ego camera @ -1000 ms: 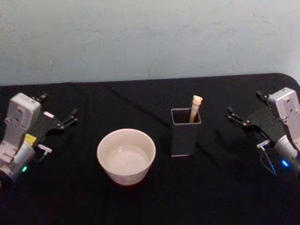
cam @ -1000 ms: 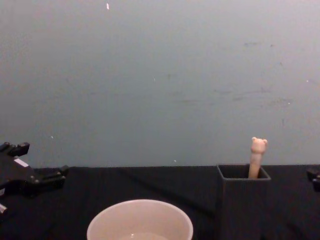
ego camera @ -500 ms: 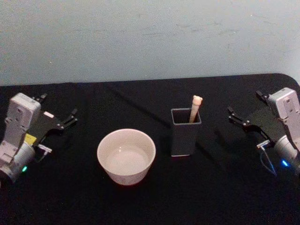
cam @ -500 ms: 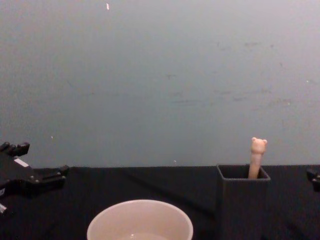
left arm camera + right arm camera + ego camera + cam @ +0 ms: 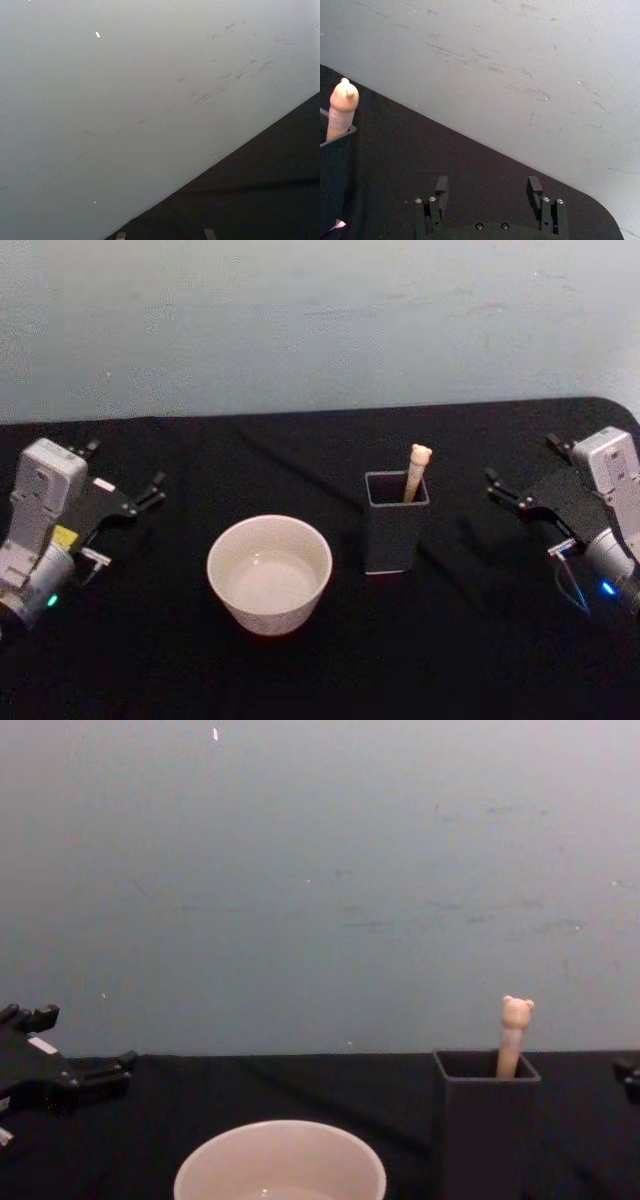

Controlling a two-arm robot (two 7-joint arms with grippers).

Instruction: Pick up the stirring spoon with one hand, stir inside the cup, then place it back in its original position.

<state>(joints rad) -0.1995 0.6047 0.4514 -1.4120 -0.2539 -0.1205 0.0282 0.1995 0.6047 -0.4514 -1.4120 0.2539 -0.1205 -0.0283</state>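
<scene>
Right gripper (image 5: pixel 520 462), at the right end of the black table (image 5: pixel 450 650): I see its two fingers (image 5: pixel 441 186) spread wide with nothing between them. Left gripper (image 5: pixel 125 466), at the opposite end, likewise stands with its fingers apart and empty. In the chest view its body is cut off by the edge.

Stirring spoon (image 5: pixel 417 468): upright in the dark holder (image 5: pixel 393 535), to the right gripper's left and well apart from it, though nearer to it than to the left gripper. I can make out the beige handle and bear head above the holder's rim. The neck and bowl are hidden inside.

Cup (image 5: pixel 268 575): between the left gripper and the holder, just beside the holder and not touching it. Its inside looks pale with a faint ring, and I cannot tell whether it holds liquid. In the chest view the cup's lower part is cut off.
</scene>
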